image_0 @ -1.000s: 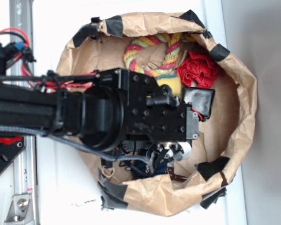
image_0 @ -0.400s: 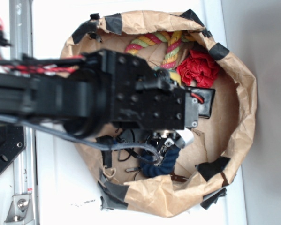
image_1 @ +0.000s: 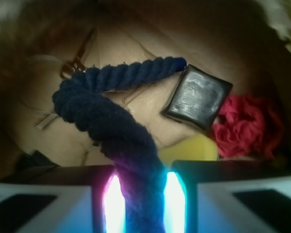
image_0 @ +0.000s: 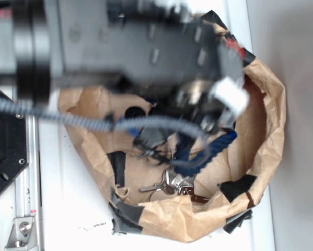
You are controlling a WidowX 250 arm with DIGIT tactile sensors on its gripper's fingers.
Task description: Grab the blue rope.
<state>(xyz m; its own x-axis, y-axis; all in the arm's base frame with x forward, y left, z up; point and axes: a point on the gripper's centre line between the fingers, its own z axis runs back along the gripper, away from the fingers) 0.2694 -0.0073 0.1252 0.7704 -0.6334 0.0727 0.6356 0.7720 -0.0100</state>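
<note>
White tabletop carries a brown paper bag (image_0: 271,104); inside, the gripper (image_1: 139,194) jaws pinch the blue rope (image_1: 111,126).

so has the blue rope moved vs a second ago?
Yes. The blue rope sat low by the paper bag's bottom rim among clutter; now it hangs higher and further right, lifted clear of the keys, clamped in the gripper.
</note>
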